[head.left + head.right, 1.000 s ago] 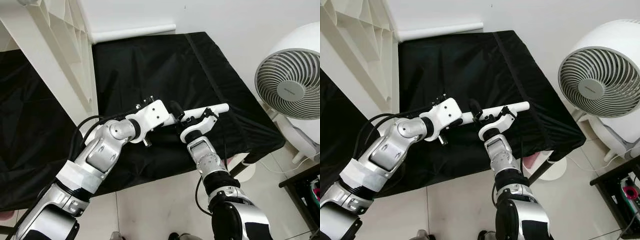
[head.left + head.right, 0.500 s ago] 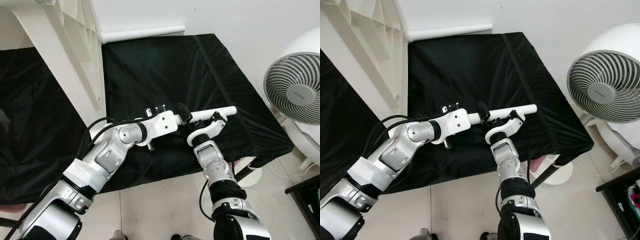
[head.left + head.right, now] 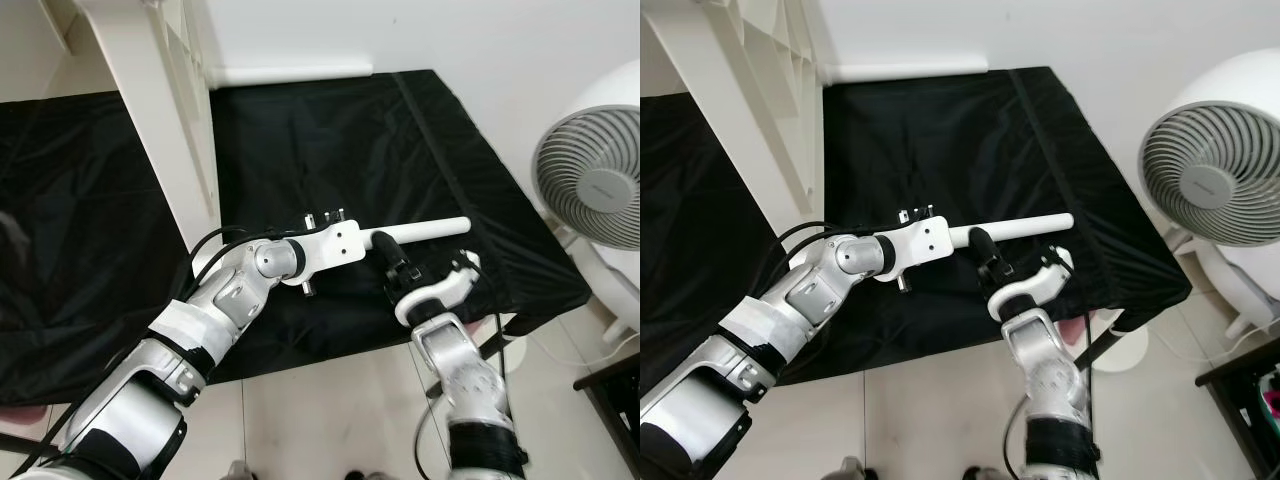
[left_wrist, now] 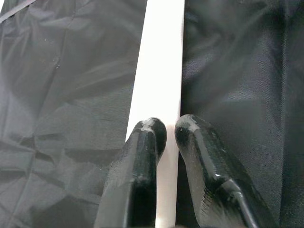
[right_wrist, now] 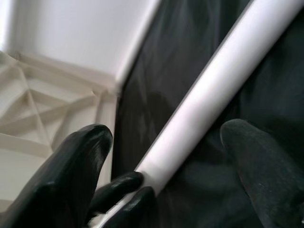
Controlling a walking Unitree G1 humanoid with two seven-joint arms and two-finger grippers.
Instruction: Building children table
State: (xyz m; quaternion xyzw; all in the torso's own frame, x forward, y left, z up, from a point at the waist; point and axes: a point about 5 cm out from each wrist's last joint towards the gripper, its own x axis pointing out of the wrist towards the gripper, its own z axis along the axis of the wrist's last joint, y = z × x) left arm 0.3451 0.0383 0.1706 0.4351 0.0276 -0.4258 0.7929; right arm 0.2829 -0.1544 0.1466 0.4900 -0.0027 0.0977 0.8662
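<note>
A smooth white cylindrical leg hung level above a work surface draped in crinkled black cloth, clamped at its near end between the two glossy black fingers of the left gripper. The silver left arm reached in from the robot's left, its white wrist block carrying small bolts on top. Just beside and below the leg, the right gripper stood with its rounded, matte black fingers spread wide apart, one on either side of the tube and not touching it. To the left rose the tabletop, a cream plastic panel stood on edge, its underside braced with moulded ribs in a triangular lattice. Beyond the cloth ran a plain white wall and another white table leg. A round white fan with a curved-slat grille stood on the right, on pale glossy floor tiles.
</note>
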